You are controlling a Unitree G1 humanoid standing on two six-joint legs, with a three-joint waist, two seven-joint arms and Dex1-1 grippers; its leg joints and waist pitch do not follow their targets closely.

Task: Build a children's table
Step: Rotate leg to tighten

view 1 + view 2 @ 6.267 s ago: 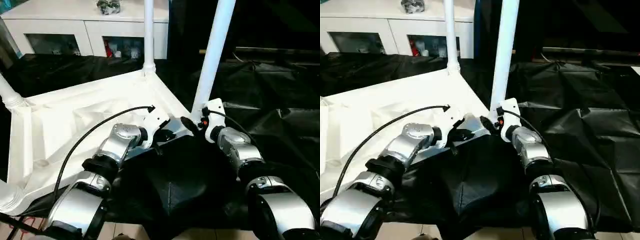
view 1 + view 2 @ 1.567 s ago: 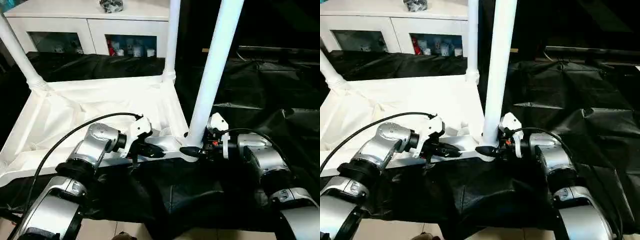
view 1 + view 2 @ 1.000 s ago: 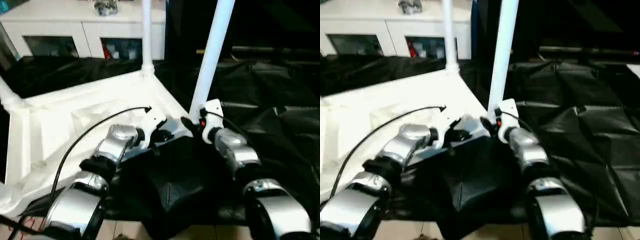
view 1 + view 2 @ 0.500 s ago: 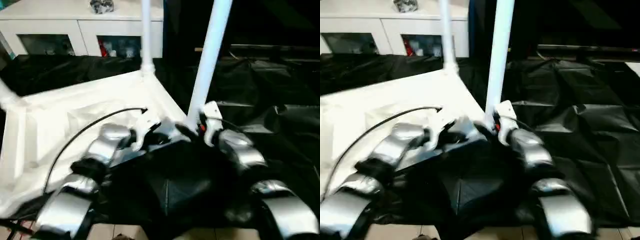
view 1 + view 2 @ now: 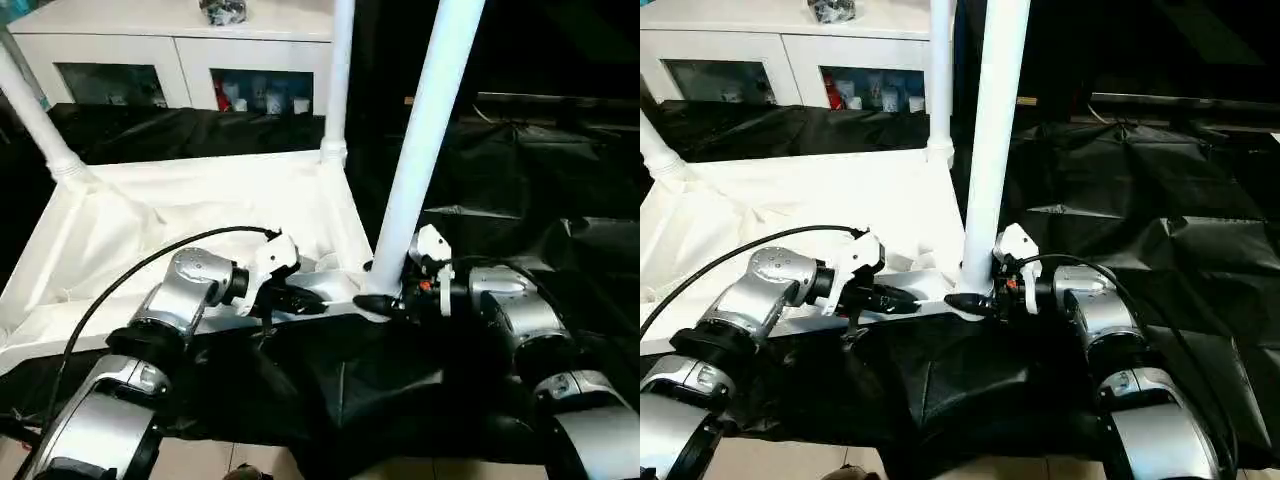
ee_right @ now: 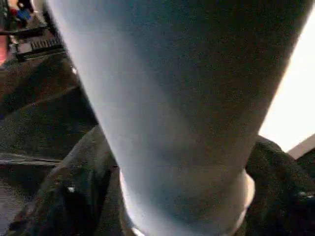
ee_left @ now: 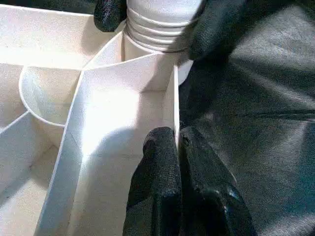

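At six o'clock, left jaws [image 7: 177,147] pinch the tabletop [image 5: 150,215] rim steady; right jaws [image 5: 372,300] seemingly hug the leg [image 5: 425,140], twisting it tight.

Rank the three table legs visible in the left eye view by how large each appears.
1. Near leg at the right gripper, largest, though nearness inflates it.
2 and 3. Far-corner leg and left-edge leg: similar, both cropped, so unranked.
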